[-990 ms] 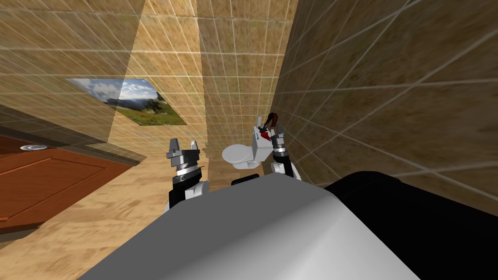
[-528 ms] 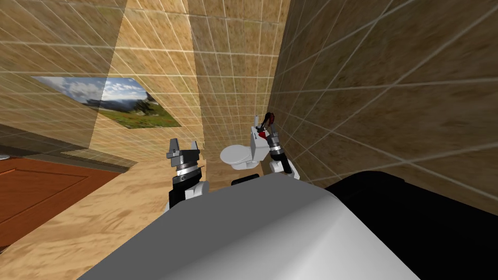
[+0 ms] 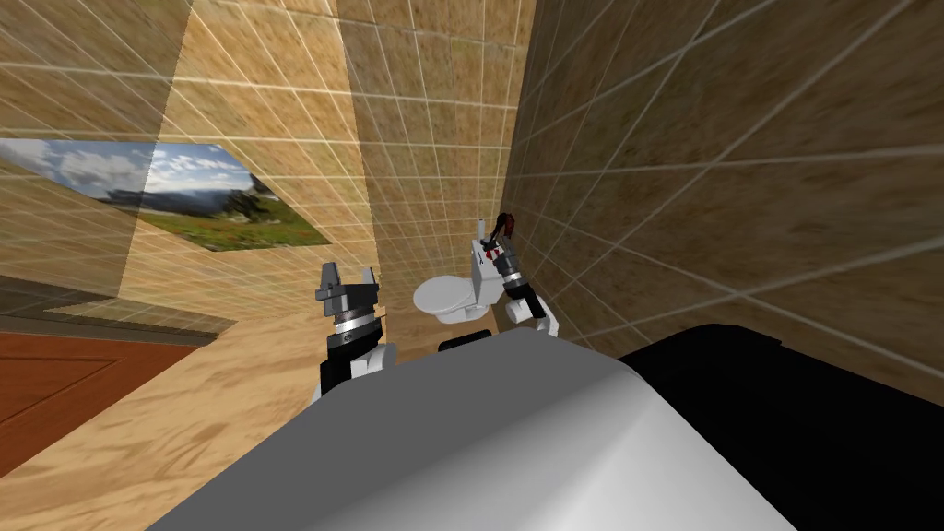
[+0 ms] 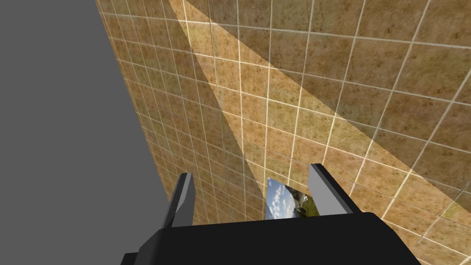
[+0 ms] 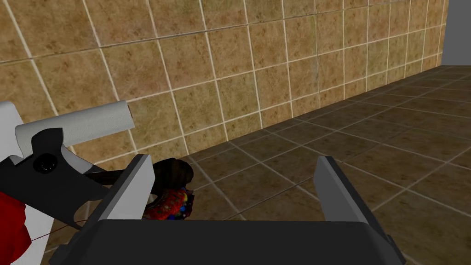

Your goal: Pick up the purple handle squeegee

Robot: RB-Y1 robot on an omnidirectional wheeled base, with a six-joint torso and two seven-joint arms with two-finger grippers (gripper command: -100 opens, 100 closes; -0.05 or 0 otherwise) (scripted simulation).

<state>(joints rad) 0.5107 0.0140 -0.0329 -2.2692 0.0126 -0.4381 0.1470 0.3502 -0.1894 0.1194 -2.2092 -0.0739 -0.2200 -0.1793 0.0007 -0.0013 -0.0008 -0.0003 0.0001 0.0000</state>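
Note:
A white toilet point(image 3: 449, 297) stands against the tiled wall, with small things on its tank point(image 3: 483, 267). In the right wrist view, beside my left finger point(image 5: 136, 184), lies a black tool point(image 5: 50, 177) with a light grey bar point(image 5: 76, 122); no purple shows on it. A dark rounded thing with a red, many-coloured patch point(image 5: 171, 202) lies just behind that finger. A red shape point(image 5: 11, 232) sits at the edge. My right gripper point(image 5: 234, 181) is open with nothing between its fingers; it hovers at the tank's top point(image 3: 500, 249). My left gripper point(image 3: 348, 277) is raised and open.
Tiled walls close in on the right point(image 3: 701, 184) and behind the toilet. A landscape picture point(image 3: 184, 198) hangs on the left wall. A reddish-brown door point(image 3: 55, 387) lies at the far left. A black area point(image 3: 802, 424) shows at the lower right.
My head view has swung, so the picture and door slid left. My right arm has reached a little further in over the toilet tank. The left arm has kept its pose.

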